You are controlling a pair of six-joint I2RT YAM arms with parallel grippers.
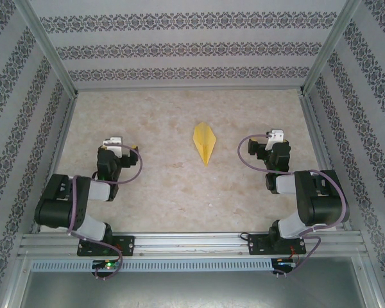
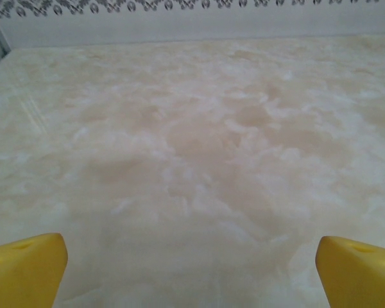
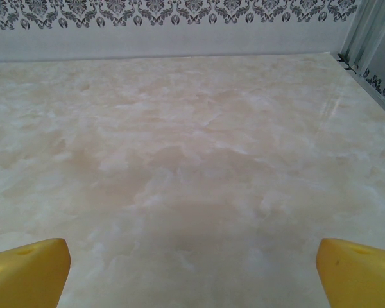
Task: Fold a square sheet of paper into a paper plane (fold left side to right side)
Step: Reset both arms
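The paper plane (image 1: 205,142) lies flat on the worktop (image 1: 167,192), a slim yellow dart. Its long axis runs far-to-near, with the point towards the near edge. My left fingers (image 1: 117,140) sit well off to the plane's left. My right fingers (image 1: 274,136) sit off to its right, somewhat nearer. Both pairs are spread wide and hold nothing. The folding looks finished, though the creases are too small to judge. I can read no brand or writing.

Soft, even, bright light is cast overall; only faint shadows are seen. The counter (image 2: 199,128) is rendered slightly washed-out and hazy.
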